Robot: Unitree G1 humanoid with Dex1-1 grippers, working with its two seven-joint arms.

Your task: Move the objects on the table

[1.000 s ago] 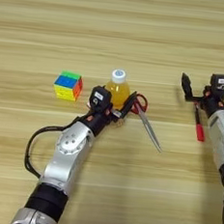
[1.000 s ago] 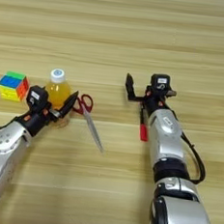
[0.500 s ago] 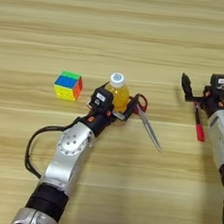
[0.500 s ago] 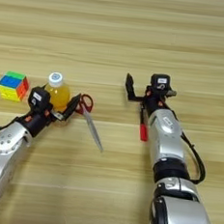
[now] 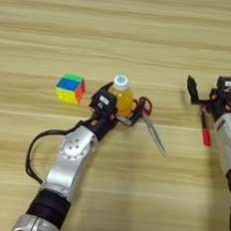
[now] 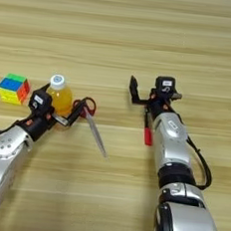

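Opening my left gripper (image 5: pixel 118 113) around the orange-juice bottle (image 5: pixel 122 96); smooth, likely top-heavy, so best gripped mid-body.

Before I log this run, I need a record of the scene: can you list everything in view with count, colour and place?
orange-juice bottle: 1, orange with white cap, centre-left, between the left gripper's fingers.
puzzle cube: 1, multicoloured, left of the bottle, apart from it.
scissors: 1, red handles, grey blades, just right of the bottle, blades pointing toward the robot.
pen: 1, red, at right, beside the right arm.
table: 1, light tan wood planks, fills the view.
left gripper: 1, black, around the bottle.
right gripper: 1, black, open, above the pen's far end, holding nothing.
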